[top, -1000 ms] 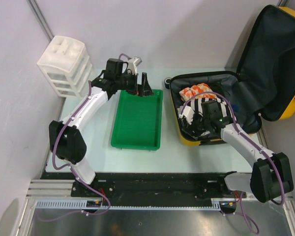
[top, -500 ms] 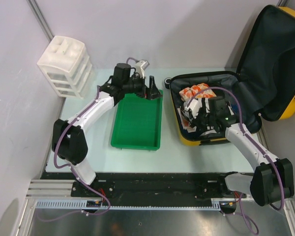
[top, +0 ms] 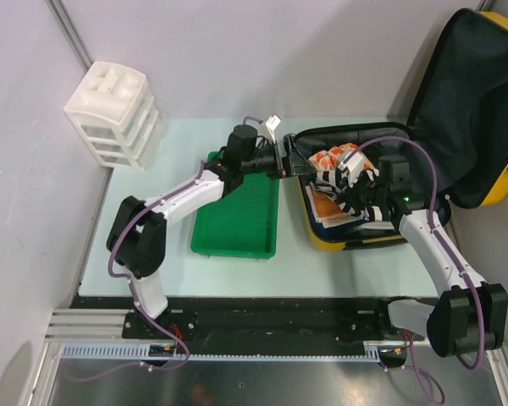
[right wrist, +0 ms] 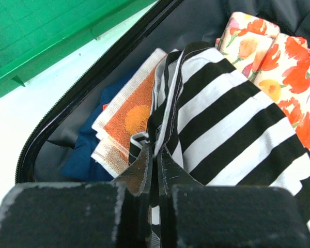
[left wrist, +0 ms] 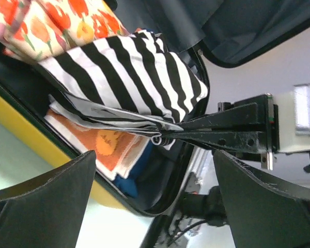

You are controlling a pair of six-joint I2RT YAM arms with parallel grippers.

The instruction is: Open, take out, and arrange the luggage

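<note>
The yellow luggage [top: 356,244] lies open at the right, its black-lined lid [top: 478,101] standing up behind it. Folded cloths fill the base: a black-and-white striped cloth [right wrist: 232,119], a floral one [right wrist: 279,57], an orange towel [right wrist: 132,116] and a blue piece [right wrist: 82,155]. My right gripper [right wrist: 157,155] is shut on the edge of the striped cloth [top: 349,173], which hangs lifted above the pile. My left gripper [top: 289,161] stands open at the luggage's left rim with nothing between its fingers. In the left wrist view the striped cloth [left wrist: 129,77] lies ahead of the left gripper [left wrist: 155,160].
A green tray [top: 237,216] sits just left of the luggage, under the left forearm. A white drawer unit [top: 112,114] stands at the back left against the wall. The luggage's yellow shell [left wrist: 36,124] lies close below the left fingers.
My right gripper has shut on the striped cloth and pulled it up and back. My left arm swung right from the tray's far end to the luggage rim, staying open.
</note>
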